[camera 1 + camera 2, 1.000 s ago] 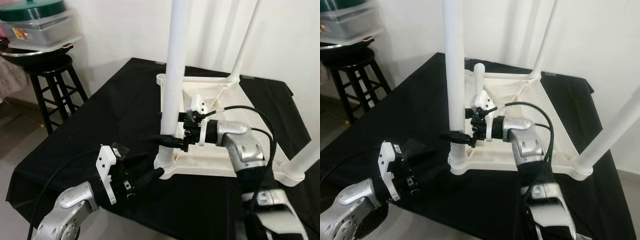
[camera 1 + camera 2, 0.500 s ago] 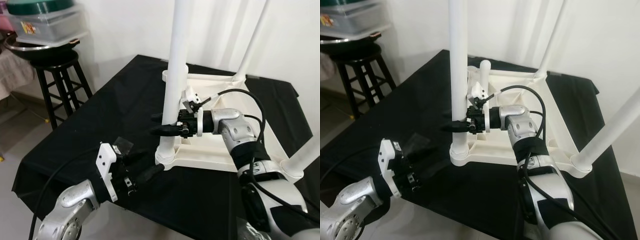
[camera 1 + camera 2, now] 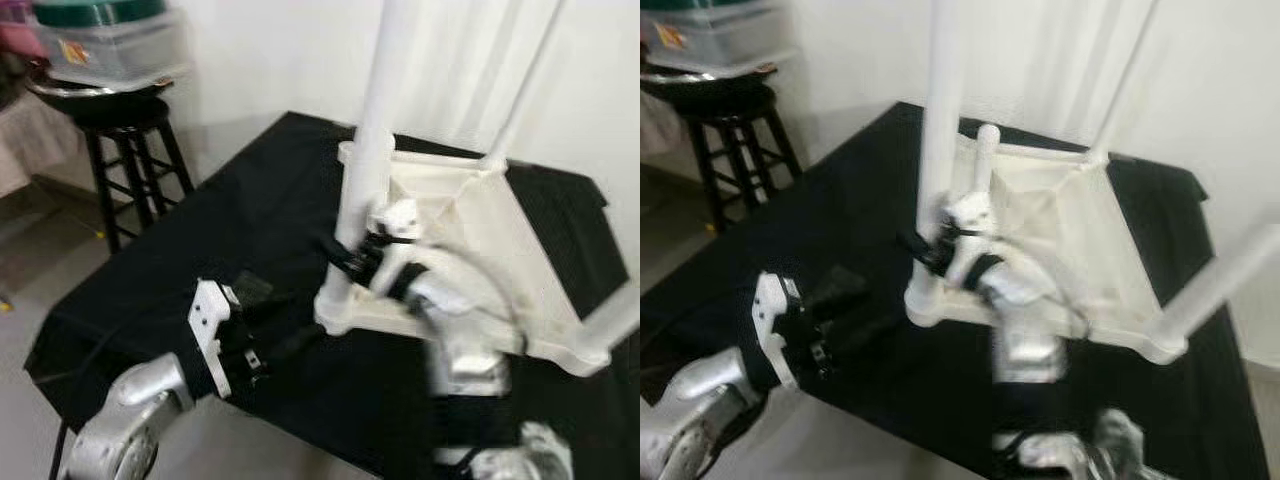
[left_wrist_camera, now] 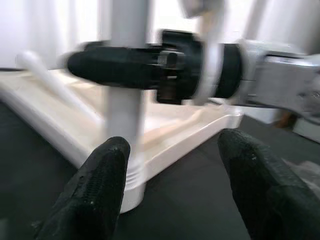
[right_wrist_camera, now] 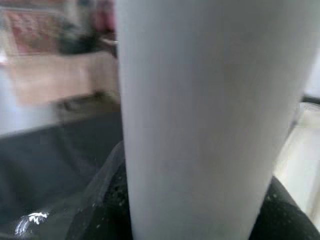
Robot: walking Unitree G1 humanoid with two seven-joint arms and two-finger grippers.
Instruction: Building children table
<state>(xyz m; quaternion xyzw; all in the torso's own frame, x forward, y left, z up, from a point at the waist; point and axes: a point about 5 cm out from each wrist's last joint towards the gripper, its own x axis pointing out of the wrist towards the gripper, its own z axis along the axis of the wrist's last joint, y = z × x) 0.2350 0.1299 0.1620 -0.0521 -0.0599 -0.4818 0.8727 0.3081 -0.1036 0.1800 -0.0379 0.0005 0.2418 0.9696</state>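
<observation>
Upturned white children's table [image 3: 470,215] sits on the black cloth [image 3: 230,230], near leg [image 3: 368,180] standing in its corner socket with the right gripper [image 3: 345,258] clamped round it, left gripper [image 4: 172,170] spread wide just short of that corner.

Silver arms are ending in white wrist brackets, black cables trailing, each gripper showing long black fingers [image 4: 97,187].
</observation>
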